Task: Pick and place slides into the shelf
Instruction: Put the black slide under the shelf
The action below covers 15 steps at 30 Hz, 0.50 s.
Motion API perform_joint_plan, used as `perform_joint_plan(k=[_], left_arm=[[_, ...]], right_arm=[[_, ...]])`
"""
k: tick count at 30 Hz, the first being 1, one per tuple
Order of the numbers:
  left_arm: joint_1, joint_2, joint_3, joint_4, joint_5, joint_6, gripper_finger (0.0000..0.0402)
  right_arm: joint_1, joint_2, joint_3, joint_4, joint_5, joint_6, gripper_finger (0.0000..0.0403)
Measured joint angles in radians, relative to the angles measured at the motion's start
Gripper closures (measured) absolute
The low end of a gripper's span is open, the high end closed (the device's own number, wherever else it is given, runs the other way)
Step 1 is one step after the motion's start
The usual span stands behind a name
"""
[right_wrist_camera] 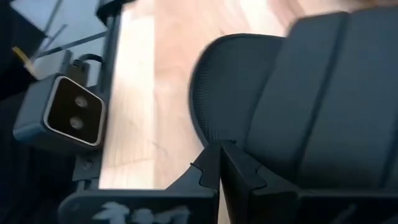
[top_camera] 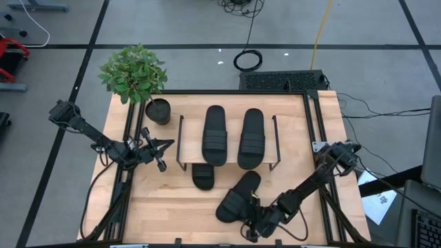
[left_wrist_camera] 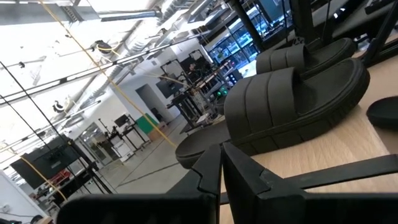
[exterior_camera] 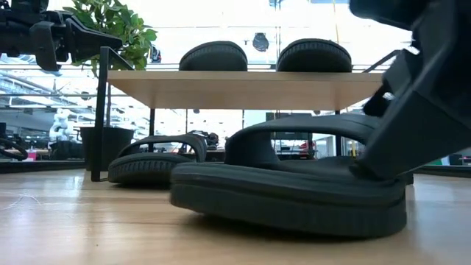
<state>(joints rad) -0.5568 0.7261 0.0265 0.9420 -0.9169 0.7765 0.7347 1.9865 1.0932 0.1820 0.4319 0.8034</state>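
Black rubber slides sit in three places on the wooden bench (top_camera: pixel 158 207). Two of them (top_camera: pixel 214 134) (top_camera: pixel 251 138) lie side by side on the light top board of the shelf (top_camera: pixel 180 148), which stands toward the bench's far edge, midway between its side edges. A third slide (top_camera: pixel 202 176) is tucked under the shelf's near edge, only its end poking out from beneath the board. The fourth slide (top_camera: pixel 239 196) lies slanted on the bench between the shelf and the bench's near edge.

At this fourth slide the right gripper (top_camera: pixel 253 222) is down at bench level. The right arm reaches in from the bench's right edge, its forearm sloping low toward the near edge, and its wrist is bent so the fingers meet the end of the slide closest to the near edge. In the right wrist view those fingers (right_wrist_camera: pixel 214 163) are pressed together at the rim of the slide's sole; whether any rubber is pinched between them cannot be told.

Over by the left edge, the left arm stretches from the far left corner toward the shelf, its forearm level and raised above the bench. The left gripper (top_camera: pixel 160 153) hangs just beside the shelf's left frame, fingers (left_wrist_camera: pixel 211 171) closed and holding nothing. A potted plant (top_camera: pixel 136 77) stands at the far edge, beside the shelf's left corner.
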Motion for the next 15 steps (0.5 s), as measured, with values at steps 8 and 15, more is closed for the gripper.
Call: perform_joint_plan(k=[8,15], left_arm=[[0.000,0.000,0.000,0.000,0.001,0.000,0.0378],[0.000,0.000,0.000,-0.001,0.002,0.000,0.0378]], right_arm=[[0.079,-0.048,-0.003,-0.170,0.147,0.121,0.0403],[0.086,-0.073,-0.004,-0.189,0.189,0.102,0.0403]])
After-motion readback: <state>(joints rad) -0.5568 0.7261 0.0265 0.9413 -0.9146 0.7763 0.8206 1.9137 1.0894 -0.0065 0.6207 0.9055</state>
